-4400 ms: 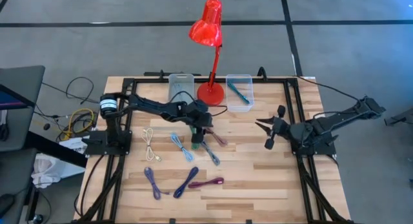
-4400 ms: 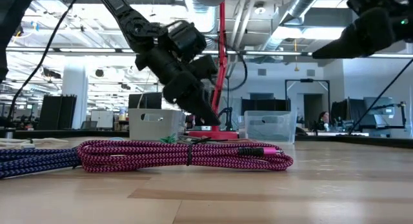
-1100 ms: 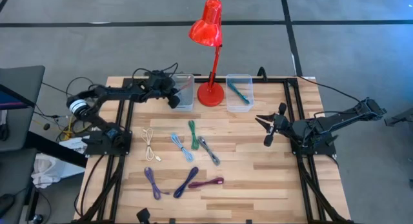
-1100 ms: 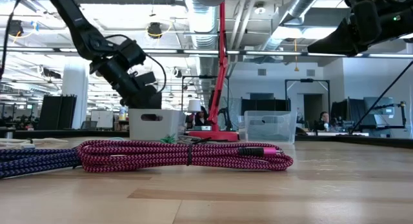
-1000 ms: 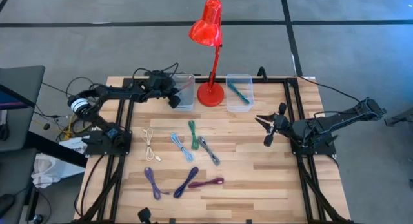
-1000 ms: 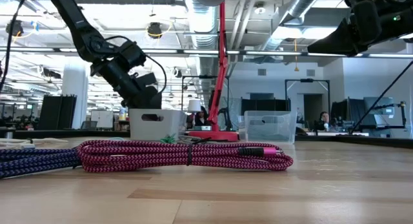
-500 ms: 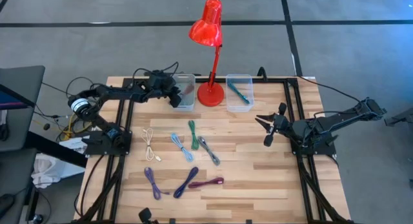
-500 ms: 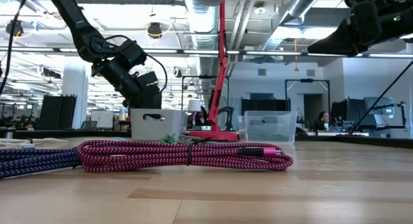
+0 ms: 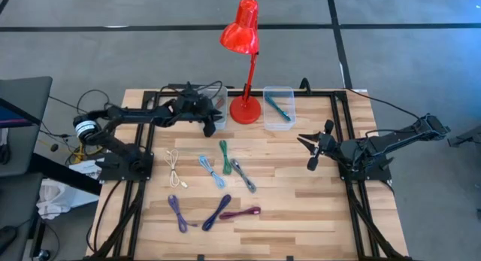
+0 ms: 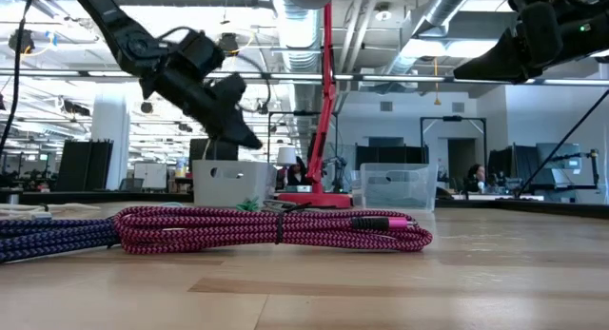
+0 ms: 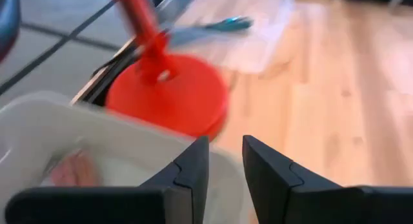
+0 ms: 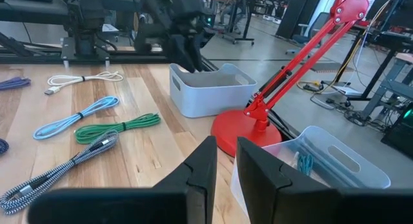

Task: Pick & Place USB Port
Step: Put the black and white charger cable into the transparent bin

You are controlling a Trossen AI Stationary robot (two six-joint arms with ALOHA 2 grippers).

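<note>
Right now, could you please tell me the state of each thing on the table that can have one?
Left gripper: over the white bin, nothing held.
Right gripper: waiting at the table's right side.
White bin: upright, a pinkish cable inside.
Clear bin: upright, holds a teal cable.
Red lamp: standing between the bins.
Magenta cable: coiled, on the table.

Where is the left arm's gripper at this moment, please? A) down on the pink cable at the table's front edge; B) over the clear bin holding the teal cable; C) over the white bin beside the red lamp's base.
C: the left gripper hangs over the white bin, next to the red lamp's base.
</note>
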